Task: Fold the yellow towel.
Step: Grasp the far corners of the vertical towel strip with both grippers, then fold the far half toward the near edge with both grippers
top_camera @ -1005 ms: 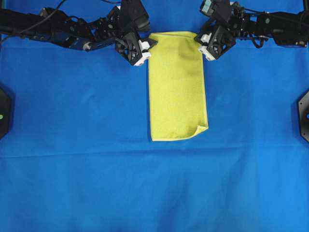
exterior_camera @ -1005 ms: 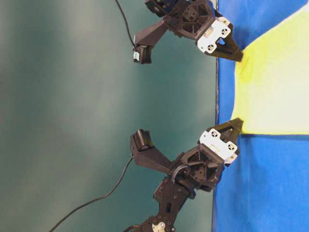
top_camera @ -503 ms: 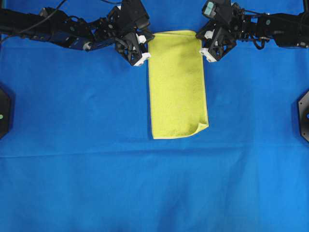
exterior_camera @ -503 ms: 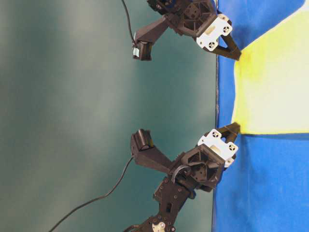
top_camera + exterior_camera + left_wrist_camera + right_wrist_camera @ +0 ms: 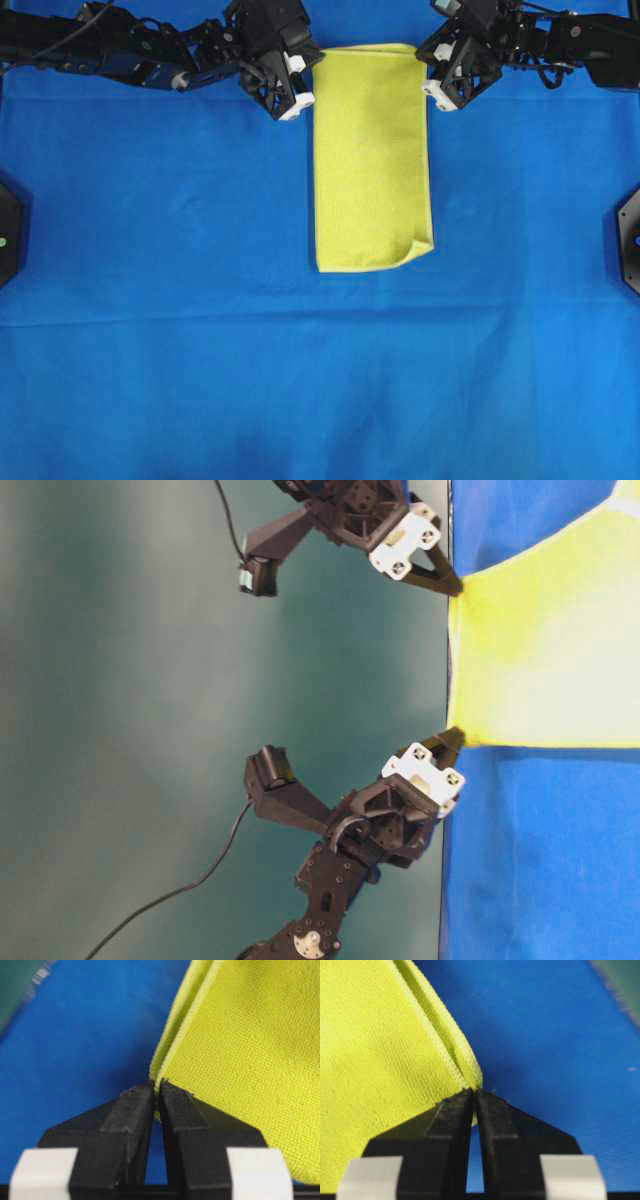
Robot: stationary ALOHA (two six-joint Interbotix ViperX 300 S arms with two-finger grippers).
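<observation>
Bright, even light with faint shadows; the wrist views blur at their far corners, sharp up close.

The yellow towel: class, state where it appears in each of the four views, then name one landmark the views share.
Overhead: the yellow towel lies top centre, a long strip running down the blue cloth.
Table-level: right side, upper half, its near edge lifted.
Left wrist: fills the right side; a corner is pinched in the left gripper.
Right wrist: fills the left side; a corner is pinched in the right gripper.
Shared landmark: the blue cloth under the towel.
</observation>
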